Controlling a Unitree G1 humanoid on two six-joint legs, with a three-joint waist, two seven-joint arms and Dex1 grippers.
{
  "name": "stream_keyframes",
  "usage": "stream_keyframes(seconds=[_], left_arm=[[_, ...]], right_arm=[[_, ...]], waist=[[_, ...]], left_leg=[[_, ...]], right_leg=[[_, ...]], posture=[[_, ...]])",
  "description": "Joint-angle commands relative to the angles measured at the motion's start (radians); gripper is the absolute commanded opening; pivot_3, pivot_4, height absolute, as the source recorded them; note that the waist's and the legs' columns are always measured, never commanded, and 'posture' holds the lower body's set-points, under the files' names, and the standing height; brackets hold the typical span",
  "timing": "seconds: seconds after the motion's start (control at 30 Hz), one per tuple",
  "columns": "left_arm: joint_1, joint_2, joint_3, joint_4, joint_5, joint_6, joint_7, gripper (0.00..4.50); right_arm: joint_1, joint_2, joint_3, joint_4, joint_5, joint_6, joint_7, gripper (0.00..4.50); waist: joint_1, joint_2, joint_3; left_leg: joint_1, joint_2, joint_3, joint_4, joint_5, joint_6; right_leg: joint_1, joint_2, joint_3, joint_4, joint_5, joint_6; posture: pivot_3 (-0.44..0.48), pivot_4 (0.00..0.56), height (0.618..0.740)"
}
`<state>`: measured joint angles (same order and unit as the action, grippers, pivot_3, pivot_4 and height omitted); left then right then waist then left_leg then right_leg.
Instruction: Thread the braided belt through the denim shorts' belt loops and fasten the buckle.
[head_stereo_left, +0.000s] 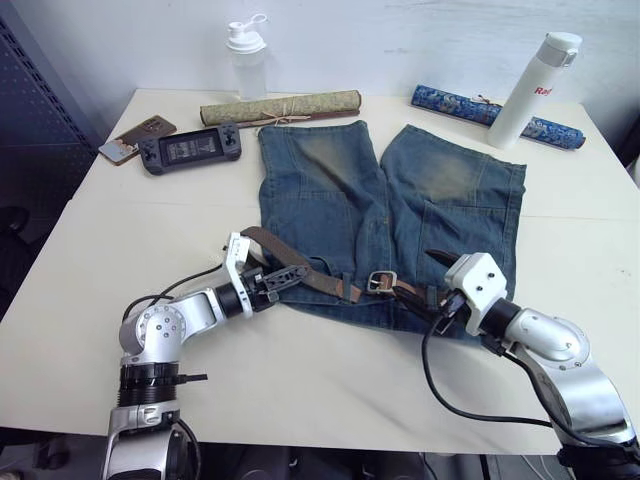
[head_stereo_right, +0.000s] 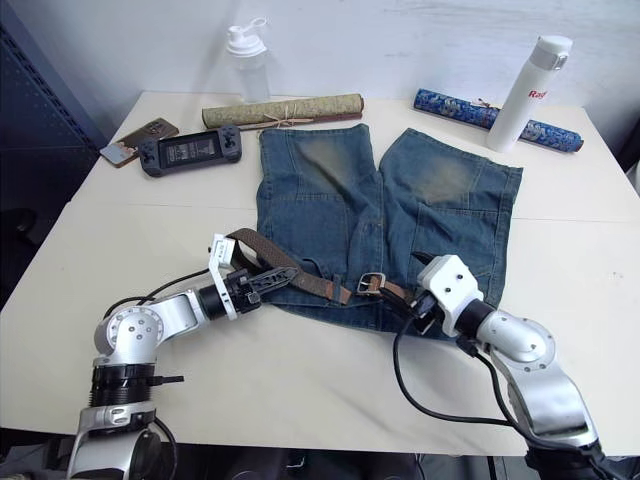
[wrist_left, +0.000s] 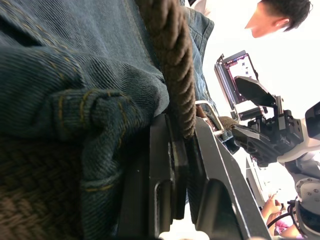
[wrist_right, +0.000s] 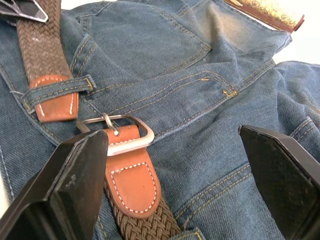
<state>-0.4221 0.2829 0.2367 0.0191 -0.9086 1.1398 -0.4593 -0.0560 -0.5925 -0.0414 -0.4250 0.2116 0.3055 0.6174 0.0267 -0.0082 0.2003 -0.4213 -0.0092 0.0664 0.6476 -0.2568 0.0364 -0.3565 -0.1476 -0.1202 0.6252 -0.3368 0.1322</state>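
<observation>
On the denim shorts, left gripper clenched on braided belt, right gripper spread beside buckle.

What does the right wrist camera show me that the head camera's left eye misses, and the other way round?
Right wrist view, close up: the leather tip tucked under a belt loop, stitching, and the right fingers spread wide either side of the buckle. Left eye view, wide: the table, a clear bottle, a white bottle, a game console, and the left fingers closed on the belt. Both: the shorts, belt and unfastened buckle.
</observation>
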Motion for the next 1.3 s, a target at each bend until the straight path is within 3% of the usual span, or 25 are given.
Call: stream_keyframes(seconds=[0.03,0.13,0.43,0.8,0.97,1.2,1.3], left_arm=[[0.003,-0.023,0.034,-0.065,-0.051,0.022,0.040,2.11],[0.009,-0.049,0.069,-0.096,-0.074,0.034,0.102,3.33],[0.060,-0.086,0.141,-0.213,-0.142,0.089,0.323,3.33],[0.109,-0.189,0.184,-0.362,-0.360,0.106,0.633,3.33],[0.120,-0.178,0.184,-0.406,-0.480,0.054,0.788,3.33],[0.128,-0.112,0.136,-0.409,-0.599,-0.022,0.877,3.33],[0.138,-0.088,0.114,-0.405,-0.628,-0.057,0.895,2.52]], right_arm=[[-0.002,0.012,-0.001,-0.023,0.001,-0.018,-0.006,4.50],[0.002,0.020,0.005,-0.022,-0.004,-0.021,-0.006,4.50],[-0.003,0.040,0.002,-0.025,-0.005,-0.014,-0.010,4.50],[-0.005,0.048,0.012,-0.021,-0.012,-0.016,-0.010,4.50],[0.001,0.045,0.010,-0.026,-0.015,-0.015,-0.012,4.50],[-0.002,0.046,0.013,-0.026,-0.015,-0.013,-0.011,4.50],[-0.006,0.046,0.014,-0.022,-0.015,-0.015,-0.010,4.50]], waist=[[0.000,0.000,0.000],[0.000,0.000,0.000],[-0.002,0.000,0.000],[0.000,0.000,0.000],[0.001,0.000,0.000],[0.002,0.000,0.000],[0.001,0.000,0.000]], left_leg=[[0.000,0.000,0.000,0.000,0.000,0.000],[0.000,0.000,0.000,0.000,0.000,0.000],[0.000,0.000,0.000,0.000,0.000,0.000],[0.000,0.000,0.000,0.000,0.000,0.000],[0.000,0.000,0.000,0.001,0.000,0.000],[0.000,0.000,0.000,0.001,0.000,0.000],[0.000,0.000,0.000,0.001,0.000,0.000]], right_leg=[[0.000,0.000,0.000,0.000,0.000,0.000],[0.000,0.000,0.000,0.000,0.000,0.000],[0.000,0.000,0.000,0.001,0.000,0.000],[0.000,0.000,0.001,0.001,0.000,0.000],[0.000,0.000,0.003,0.001,0.000,0.000],[0.000,0.000,0.004,0.001,0.000,0.000],[0.000,0.000,0.004,0.001,0.000,0.000]], posture=[[0.000,0.150,0.717],[0.000,0.150,0.717],[0.000,0.150,0.717],[0.000,0.150,0.717],[0.000,0.150,0.717],[0.000,0.150,0.717],[0.000,0.150,0.717]])
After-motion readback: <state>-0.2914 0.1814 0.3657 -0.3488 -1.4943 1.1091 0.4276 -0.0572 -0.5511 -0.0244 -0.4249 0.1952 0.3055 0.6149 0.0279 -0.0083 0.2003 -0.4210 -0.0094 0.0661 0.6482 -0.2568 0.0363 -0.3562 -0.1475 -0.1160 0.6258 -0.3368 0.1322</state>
